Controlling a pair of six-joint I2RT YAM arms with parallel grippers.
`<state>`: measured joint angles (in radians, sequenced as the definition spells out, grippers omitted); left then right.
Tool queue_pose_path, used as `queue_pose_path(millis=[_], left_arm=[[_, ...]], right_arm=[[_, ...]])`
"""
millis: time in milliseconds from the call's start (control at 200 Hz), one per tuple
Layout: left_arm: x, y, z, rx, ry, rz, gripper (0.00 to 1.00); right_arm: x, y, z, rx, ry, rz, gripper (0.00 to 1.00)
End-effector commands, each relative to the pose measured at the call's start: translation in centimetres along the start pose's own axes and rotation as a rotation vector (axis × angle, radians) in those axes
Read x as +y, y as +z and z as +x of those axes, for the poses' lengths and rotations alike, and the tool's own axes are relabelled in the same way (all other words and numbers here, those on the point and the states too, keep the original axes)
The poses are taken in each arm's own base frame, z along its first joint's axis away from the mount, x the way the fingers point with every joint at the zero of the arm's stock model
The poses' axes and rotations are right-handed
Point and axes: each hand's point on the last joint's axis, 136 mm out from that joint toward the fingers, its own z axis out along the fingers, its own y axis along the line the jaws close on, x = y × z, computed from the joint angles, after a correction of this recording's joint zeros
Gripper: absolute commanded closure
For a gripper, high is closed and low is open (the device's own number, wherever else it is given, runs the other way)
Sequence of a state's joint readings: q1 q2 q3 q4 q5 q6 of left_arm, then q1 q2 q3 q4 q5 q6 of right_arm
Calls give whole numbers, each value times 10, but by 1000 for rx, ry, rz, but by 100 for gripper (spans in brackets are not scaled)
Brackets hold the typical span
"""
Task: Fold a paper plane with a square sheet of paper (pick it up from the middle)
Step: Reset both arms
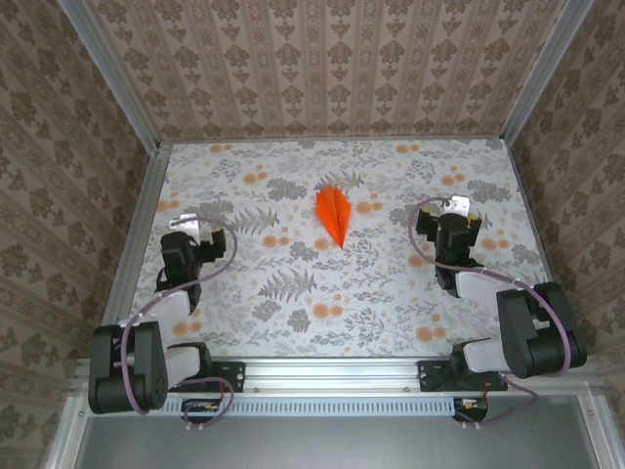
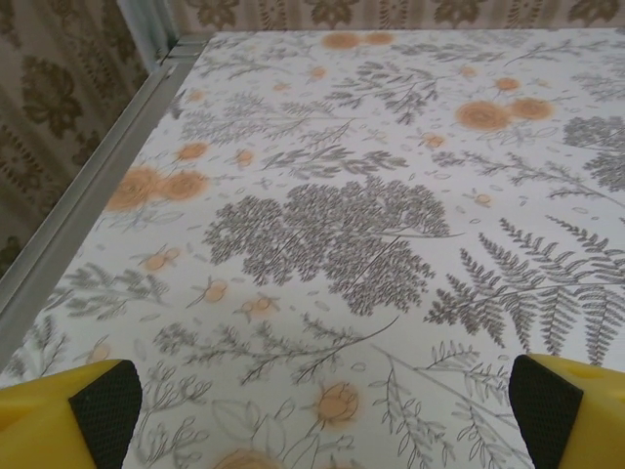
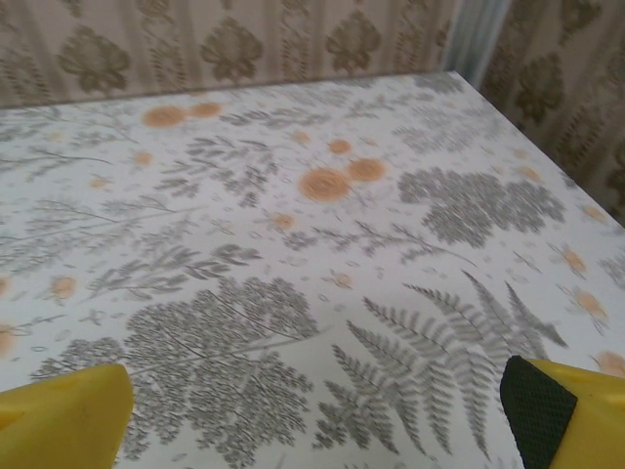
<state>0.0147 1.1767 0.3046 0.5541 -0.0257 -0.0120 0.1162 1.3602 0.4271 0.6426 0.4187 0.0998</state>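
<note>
We see the narrow, pointed paper plane (image 1: 332,216) of bright orange paper, lying flat on the floral-printed tabletop (image 1: 391,293), nose toward the arms, left fingers (image 2: 98,405) and right fingers (image 3: 542,405) spread wide, empty, well apart from it on either side.

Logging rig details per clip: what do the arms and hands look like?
The left arm and right arm have black housings, pale grey links and looping purplish cables. The left hand and right hand have yellow fingers with black pads.
</note>
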Motion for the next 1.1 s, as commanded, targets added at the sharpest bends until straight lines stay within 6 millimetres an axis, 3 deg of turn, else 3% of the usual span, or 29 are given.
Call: queue_pose_path(millis=[0, 160, 330, 515, 625, 1095], left_arm=[[-6, 6, -20, -96, 22, 62, 0], [-5, 17, -23, -110, 6, 77, 0], [-6, 30, -14, -96, -9, 90, 0], [-6, 41, -8, -67, 0, 78, 0], [-19, 53, -2, -19, 55, 92, 0], [-19, 54, -3, -10, 79, 60, 0]], right_arm=[[14, -2, -11, -91, -42, -93, 0], [18, 7, 5, -94, -35, -136, 0], [17, 14, 15, -89, -19, -147, 0], [17, 18, 16, -73, -18, -142, 0], [14, 20, 16, -61, -10, -123, 0], [13, 20, 17, -59, -9, -124, 0]])
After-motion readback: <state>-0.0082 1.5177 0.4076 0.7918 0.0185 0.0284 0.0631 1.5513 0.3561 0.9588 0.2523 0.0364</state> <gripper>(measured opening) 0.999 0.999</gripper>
